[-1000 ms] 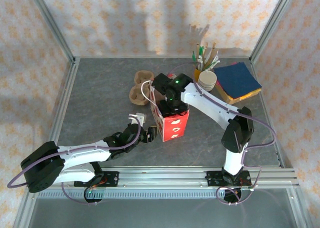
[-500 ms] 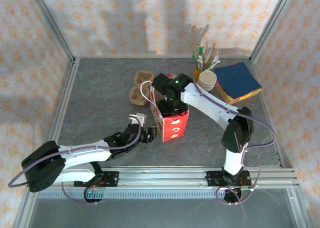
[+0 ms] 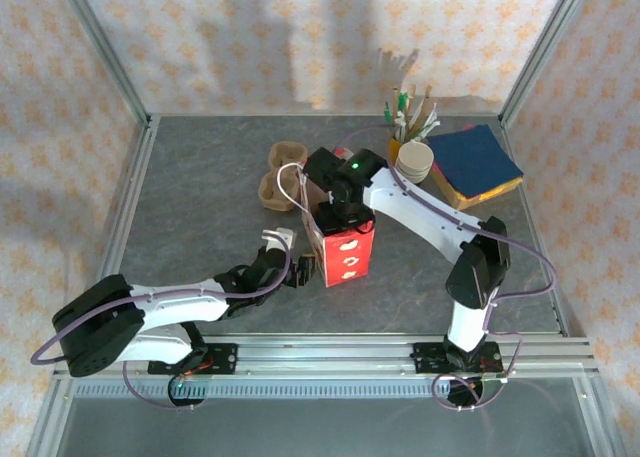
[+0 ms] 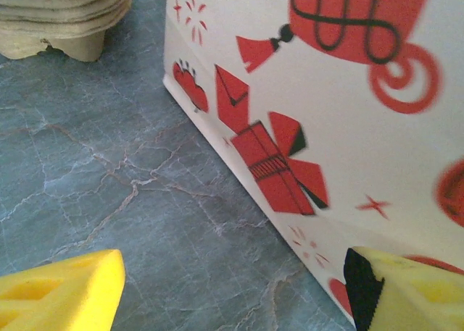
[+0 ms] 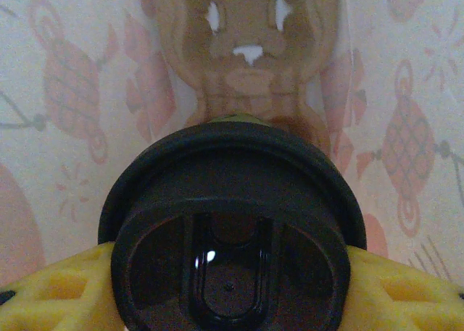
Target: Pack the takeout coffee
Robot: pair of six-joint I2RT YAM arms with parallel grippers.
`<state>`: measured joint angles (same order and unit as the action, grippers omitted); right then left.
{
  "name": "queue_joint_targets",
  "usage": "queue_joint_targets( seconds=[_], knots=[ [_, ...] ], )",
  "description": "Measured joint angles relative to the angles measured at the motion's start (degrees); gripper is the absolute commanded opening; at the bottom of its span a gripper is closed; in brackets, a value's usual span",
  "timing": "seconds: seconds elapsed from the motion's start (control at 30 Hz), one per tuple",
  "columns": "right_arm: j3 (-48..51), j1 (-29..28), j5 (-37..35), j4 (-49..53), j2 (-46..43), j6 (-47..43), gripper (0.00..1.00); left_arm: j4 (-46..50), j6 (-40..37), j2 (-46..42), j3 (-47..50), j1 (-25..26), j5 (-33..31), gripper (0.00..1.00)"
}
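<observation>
The takeout coffee's black lid [image 5: 230,200] sits close up in the right wrist view, with a sliver of green wall above its rim. My right gripper [image 5: 230,280] is shut on it, one yellow finger [image 5: 51,291] on each side. It hangs inside the paper bag [image 3: 340,247], above a brown cup carrier [image 5: 246,70] on the bag's floor. From above, the right gripper [image 3: 337,205] reaches down into the bag's open top. My left gripper [image 3: 300,269] is open just above the table beside the bag's lower left wall [image 4: 326,114], its right fingertip [image 4: 406,291] against that wall.
A stack of brown cup carriers [image 3: 283,174] lies behind the bag to the left. At the back right stand lidless cups [image 3: 413,160], a holder of stirrers [image 3: 408,122] and blue and yellow napkins [image 3: 475,162]. Metal frame rails border the table.
The left arm's shoulder and elbow have shifted slightly right and forward, while its gripper stays beside the bag. The right arm has hardly moved.
</observation>
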<state>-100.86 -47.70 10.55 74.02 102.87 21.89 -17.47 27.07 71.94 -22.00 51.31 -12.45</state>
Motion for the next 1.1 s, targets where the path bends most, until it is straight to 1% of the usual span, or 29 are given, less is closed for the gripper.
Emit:
queue_joint_targets(
  seconds=[0.23, 0.5, 1.1],
  knots=[
    [5.09, -0.90, 0.48, 0.13, -4.04, 1.38, 0.48, -0.85, -1.51, 0.70, 0.00, 0.11, -0.02, 0.81],
    [9.64, -0.90, 0.66, 0.13, -5.16, 2.54, 0.48, -2.71, -1.73, 2.49, 0.00, 1.20, -0.04, 0.81],
    [9.79, -0.90, 1.97, 0.11, -5.22, 2.43, 0.48, -4.28, -2.14, 4.00, 0.11, 1.20, -0.55, 0.81]
  ],
)
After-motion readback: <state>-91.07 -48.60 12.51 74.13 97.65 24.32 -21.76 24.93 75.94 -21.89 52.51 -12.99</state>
